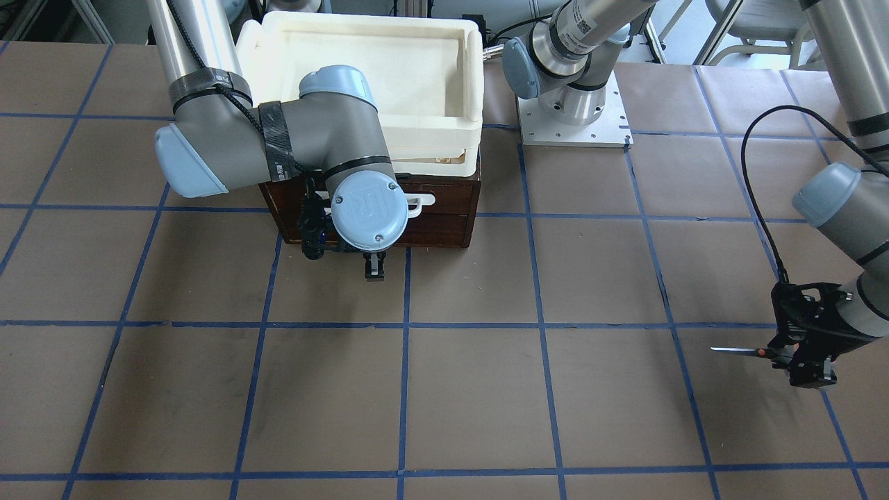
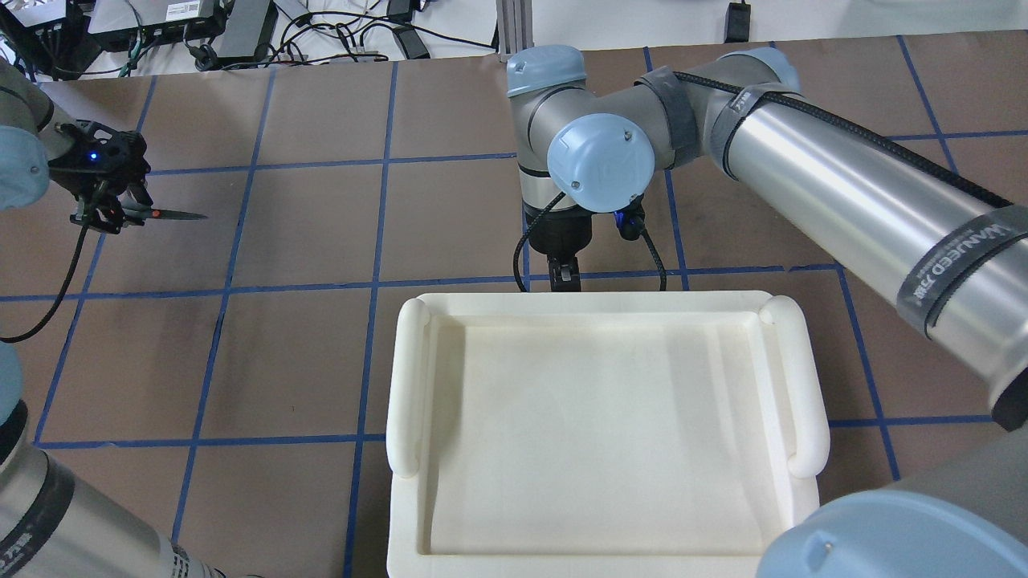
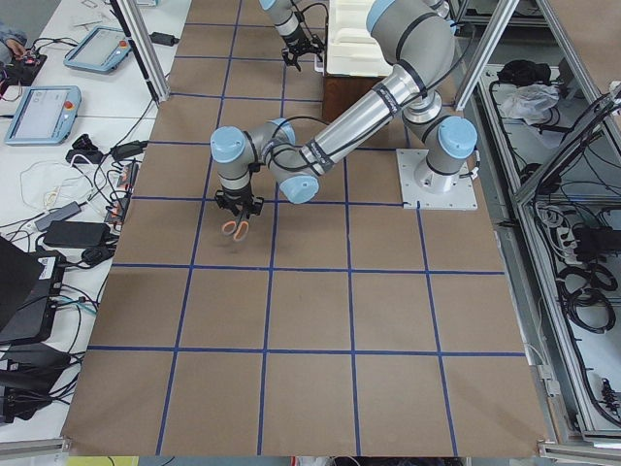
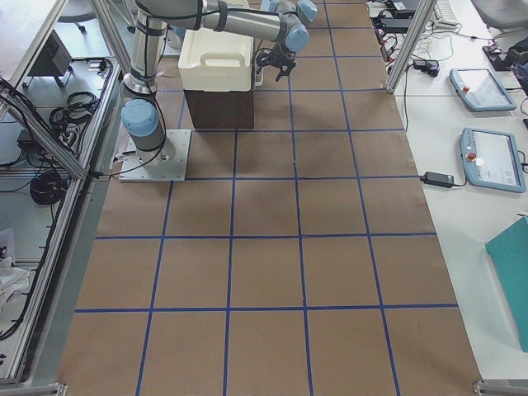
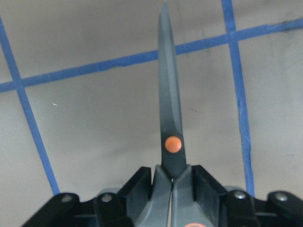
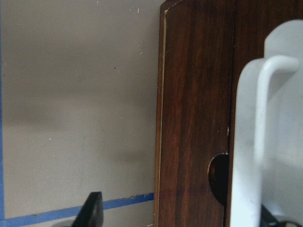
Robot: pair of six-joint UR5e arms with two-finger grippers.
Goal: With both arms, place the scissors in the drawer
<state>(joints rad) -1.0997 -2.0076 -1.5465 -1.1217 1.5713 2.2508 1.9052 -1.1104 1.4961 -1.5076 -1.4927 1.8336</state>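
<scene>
The left wrist view showed the grip most closely. There the left gripper (image 5: 173,182) was pinched on the scissors (image 5: 170,113) just behind the orange pivot dot (image 5: 173,144). A black finger (image 5: 141,183) pressed each side of the grey shanks, and the closed blades ran toward 12 o'clock over the brown paper table (image 5: 94,118).

The exterior left view alone showed the orange loops, at 6 o'clock of that gripper. The front-facing view gave the place: the gripper hung near the table's 4 o'clock edge, with the blades level and pointing to 9 o'clock. In the overhead view the same blades pointed to 3 o'clock.

The overhead view hid the drawer (image 1: 451,198) under the cream foam tray (image 2: 409,377). The front-facing view showed its dark-brown front flush with the cabinet (image 1: 444,232) at about 11 o'clock of the table. The scissors lay well apart from it, toward 4 o'clock.

The right gripper (image 1: 375,267) hung at 7 o'clock of the white bar handle (image 1: 420,203), just in front of the cabinet. In the right wrist view one fingertip (image 6: 93,210) sat far out at 7 o'clock. The handle filled 3 o'clock and hid the other fingertip, so the fingers stood spread, holding nothing.
</scene>
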